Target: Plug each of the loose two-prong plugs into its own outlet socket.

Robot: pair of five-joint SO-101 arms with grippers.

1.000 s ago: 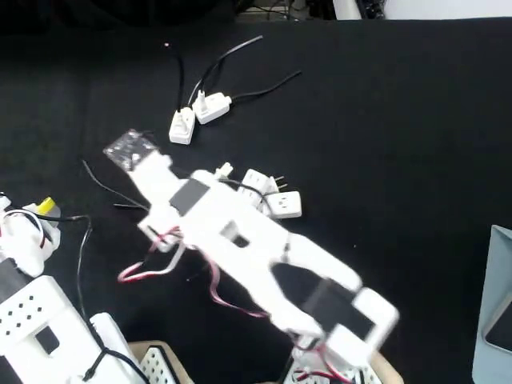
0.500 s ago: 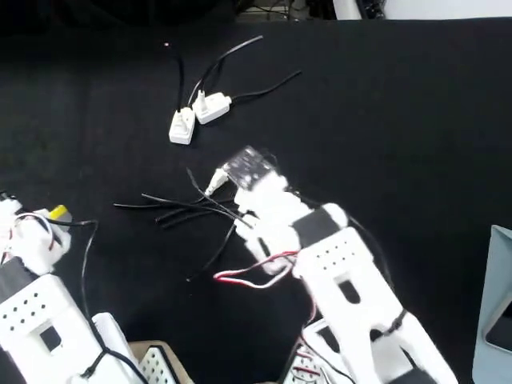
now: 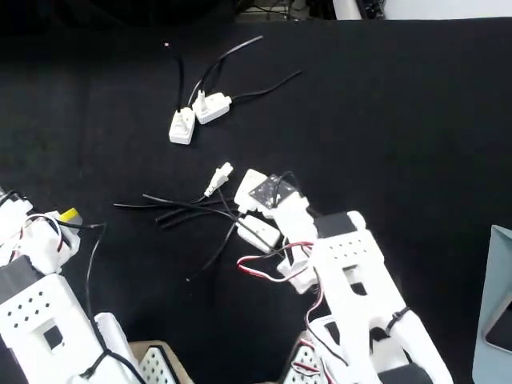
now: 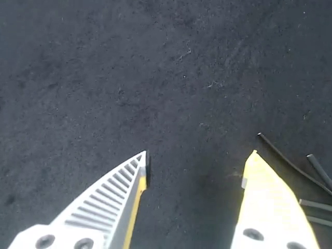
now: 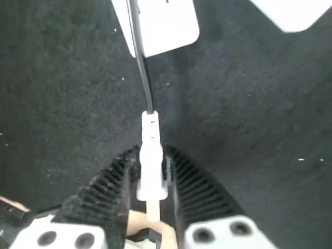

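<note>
My right gripper [image 5: 150, 153] is shut on a small white two-prong plug [image 5: 151, 129]. Its black cord [image 5: 140, 62] runs over a white outlet socket [image 5: 161, 26] just ahead. In the high view this gripper [image 3: 272, 194] sits mid-table just right of two white sockets [image 3: 258, 232] [image 3: 251, 180]. Another loose white plug [image 3: 218, 178] lies just left of them. Two more white socket blocks [image 3: 182, 126] [image 3: 212, 108] with cords lie farther back. My left gripper [image 4: 199, 155] hangs open over bare black mat at the table's left side [image 3: 64, 218], holding nothing.
Several black cords [image 3: 172, 210] trail across the mat left of the right gripper; their ends [image 4: 293, 166] reach near my left gripper's yellow finger [image 4: 270, 202]. A grey-blue bin [image 3: 494, 312] stands at the right edge. Red and white servo wires [image 3: 264, 268] loop beside the right arm.
The right arm swung from far out on the left back toward the middle, dragging the black cords along. Its gripper now rests by the central sockets. The left arm shifted slightly.
</note>
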